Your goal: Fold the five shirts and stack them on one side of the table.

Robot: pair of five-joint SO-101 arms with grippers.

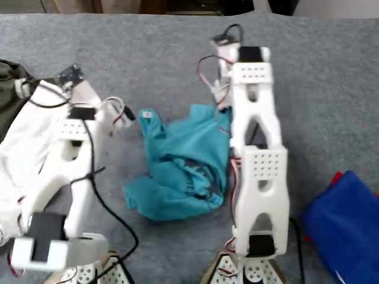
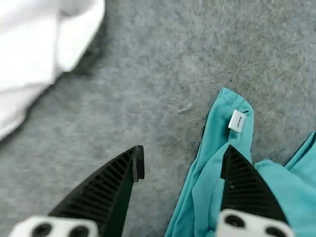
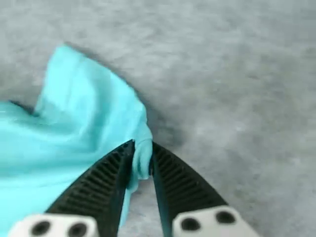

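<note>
The teal shirt (image 1: 177, 171) lies crumpled in a loose heap in the middle of the grey surface (image 1: 331, 83), between your two arms. Your right gripper (image 3: 141, 150) sits at the shirt's far edge, its fingers (image 3: 106, 177) clenched on a small fold of teal cloth that bunches between them. Your left gripper (image 2: 183, 158) hovers at the shirt's collar corner, just beside the small white label (image 2: 238, 121). Its fingers are released and spread wide, one over bare surface and one over teal fabric, grasping nothing. A white shirt (image 1: 23, 142) lies beyond the left arm, on the side away from the teal shirt. A blue shirt (image 1: 346, 219) lies well apart from the teal shirt on the opposite side, with a sliver of red cloth (image 1: 336, 176) at its edge. The teal fabric looks thin, light and limp, so expect it to sag and drape rather than hold any shape. A thin pinch may slip, so take hold where the cloth is doubled: the collar by the label, or a seamed edge. Two holds set well apart should let it spread flat.
</note>
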